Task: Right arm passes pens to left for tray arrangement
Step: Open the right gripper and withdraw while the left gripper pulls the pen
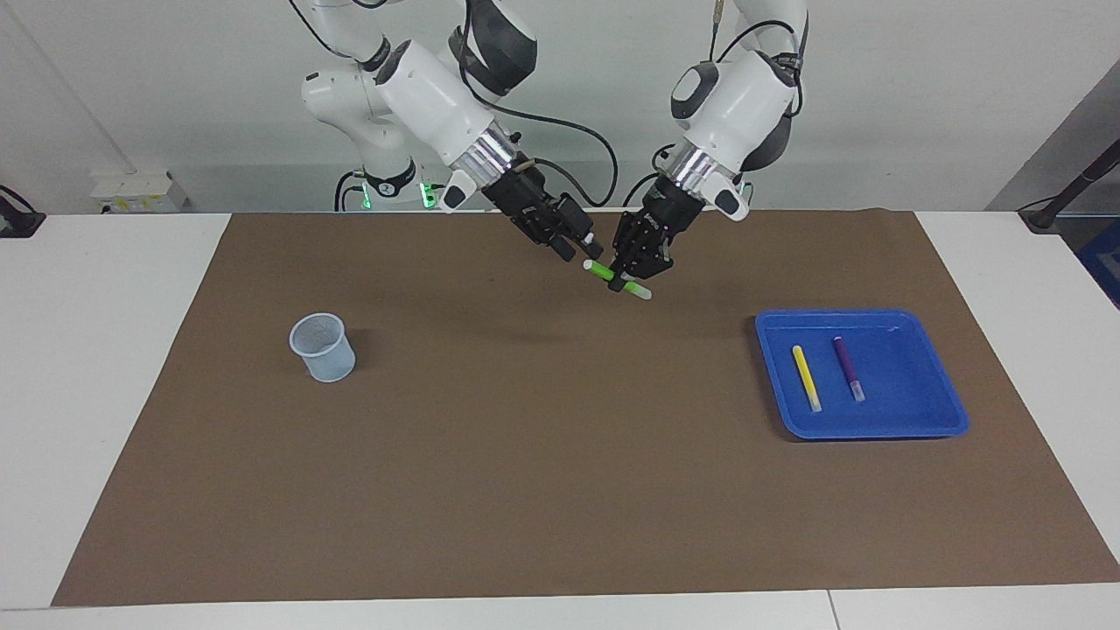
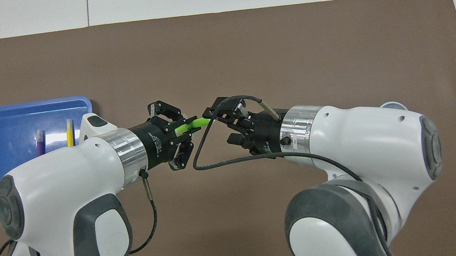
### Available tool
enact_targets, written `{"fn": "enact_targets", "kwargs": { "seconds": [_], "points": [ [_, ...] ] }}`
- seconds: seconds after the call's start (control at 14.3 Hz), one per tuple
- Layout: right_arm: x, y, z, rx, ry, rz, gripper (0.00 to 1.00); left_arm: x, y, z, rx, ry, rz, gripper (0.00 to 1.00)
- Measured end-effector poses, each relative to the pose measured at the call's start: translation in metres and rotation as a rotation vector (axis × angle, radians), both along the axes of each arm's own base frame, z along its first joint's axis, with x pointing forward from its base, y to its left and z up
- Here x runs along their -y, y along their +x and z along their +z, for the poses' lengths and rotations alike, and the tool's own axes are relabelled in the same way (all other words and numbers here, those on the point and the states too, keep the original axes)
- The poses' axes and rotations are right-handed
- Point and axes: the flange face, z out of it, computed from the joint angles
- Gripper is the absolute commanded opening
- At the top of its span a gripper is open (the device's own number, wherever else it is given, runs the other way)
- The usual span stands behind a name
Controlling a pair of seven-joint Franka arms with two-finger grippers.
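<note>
A green pen (image 1: 602, 272) hangs in the air over the brown mat, with my left gripper (image 1: 628, 282) shut on it near its whitish cap end. In the overhead view the green pen (image 2: 196, 123) sticks out of the left gripper (image 2: 184, 127) toward the right one. My right gripper (image 1: 584, 246) is open, just off the pen's free end and apart from it; from above, the right gripper (image 2: 222, 124) shows its fingers spread. The blue tray (image 1: 875, 427) lies toward the left arm's end and holds a yellow pen (image 1: 806, 378) and a purple pen (image 1: 848, 368) side by side.
A small pale blue cup (image 1: 323, 347) stands on the brown mat (image 1: 525, 481) toward the right arm's end. In the overhead view the tray (image 2: 31, 106) is partly covered by the left arm, and the cup (image 2: 394, 105) by the right.
</note>
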Motion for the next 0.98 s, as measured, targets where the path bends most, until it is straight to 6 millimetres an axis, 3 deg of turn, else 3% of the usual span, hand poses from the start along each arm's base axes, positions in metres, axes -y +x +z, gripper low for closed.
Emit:
{"fn": "enact_targets", "kwargs": {
  "seconds": [0.21,0.49,0.98],
  "points": [
    [0.037,0.008,-0.002,0.005,-0.179,0.212,1.00,-0.029,0.006,-0.004,0.015,0.067,-0.166,0.00],
    [0.098,0.017,-0.001,0.009,-0.330,0.432,1.00,-0.095,0.020,0.003,0.039,0.117,-0.396,0.00],
    [0.130,0.005,-0.005,0.004,-0.663,0.683,1.00,-0.206,0.029,0.000,0.163,0.245,-0.814,0.00]
  ]
}}
